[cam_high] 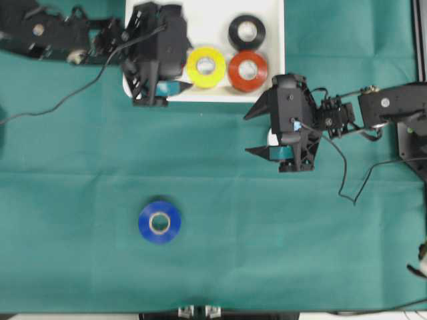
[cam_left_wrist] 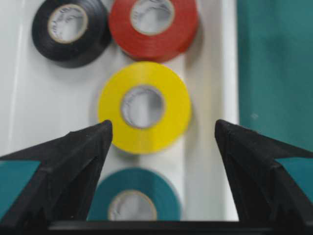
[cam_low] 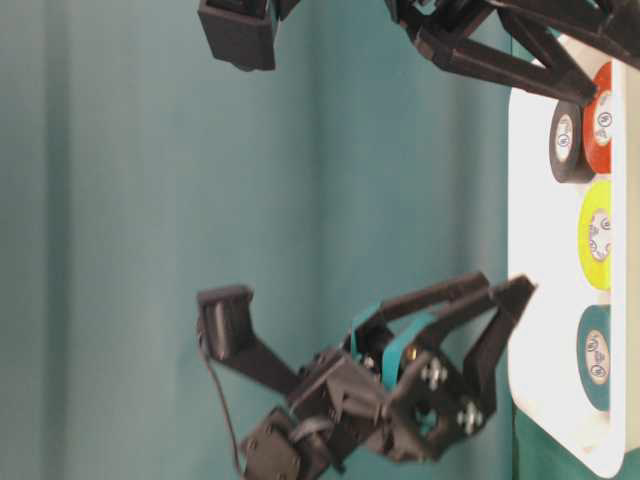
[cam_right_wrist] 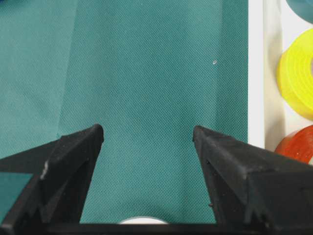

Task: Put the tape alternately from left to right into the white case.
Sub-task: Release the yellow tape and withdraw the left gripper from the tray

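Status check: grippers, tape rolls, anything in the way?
Left gripper open above the white case, empty. Right gripper open over the cloth, empty. Yellow, red, black, teal rolls in; blue roll on the cloth, unobstructed.

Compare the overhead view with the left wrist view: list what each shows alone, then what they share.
Only overhead: the blue roll alone on the green cloth, and the right gripper, open, near the case's corner. Only left wrist: the teal roll, which the left arm hides from above. Both: the white case, holding the yellow roll, red roll and black roll, and the open, empty left gripper over it.
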`<state>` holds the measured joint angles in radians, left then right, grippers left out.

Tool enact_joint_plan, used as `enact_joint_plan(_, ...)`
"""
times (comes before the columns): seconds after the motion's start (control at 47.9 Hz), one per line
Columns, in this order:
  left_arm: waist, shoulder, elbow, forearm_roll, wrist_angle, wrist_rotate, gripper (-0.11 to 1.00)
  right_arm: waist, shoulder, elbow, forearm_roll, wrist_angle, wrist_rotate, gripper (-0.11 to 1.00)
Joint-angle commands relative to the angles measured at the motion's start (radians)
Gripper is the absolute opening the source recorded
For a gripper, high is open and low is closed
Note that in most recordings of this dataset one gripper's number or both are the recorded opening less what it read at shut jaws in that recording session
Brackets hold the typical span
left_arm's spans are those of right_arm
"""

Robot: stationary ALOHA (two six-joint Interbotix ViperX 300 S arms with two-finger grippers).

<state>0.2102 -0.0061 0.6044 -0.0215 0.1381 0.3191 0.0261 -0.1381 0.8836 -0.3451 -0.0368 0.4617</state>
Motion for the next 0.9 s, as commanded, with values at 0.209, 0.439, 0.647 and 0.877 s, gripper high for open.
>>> enact_joint_plan(0.209,-0.061,-0.141,0.100,-0.005,-0.005,-0.005,0.86,0.002,-0.008,-0.020,-0.005,-0.008,0.000,0.82)
enact_joint_plan(0.439,-0.120,-0.199,0.169,-0.006,-0.003,-0.008,0.86,0.002,-0.008,-0.020,-0.003,-0.008,0.000,0.82)
enact_joint_plan(0.647,-0.175,-0.227,0.227,-0.006,-0.005,-0.071,0.86,0.002,-0.011,-0.020,-0.003,-0.008,0.000,0.82)
enact_joint_plan(0.877,-0.235,-0.253,0.268,-0.008,-0.003,-0.190,0.86,0.002,-0.011,-0.018,-0.003,-0.008,0.000,0.82)
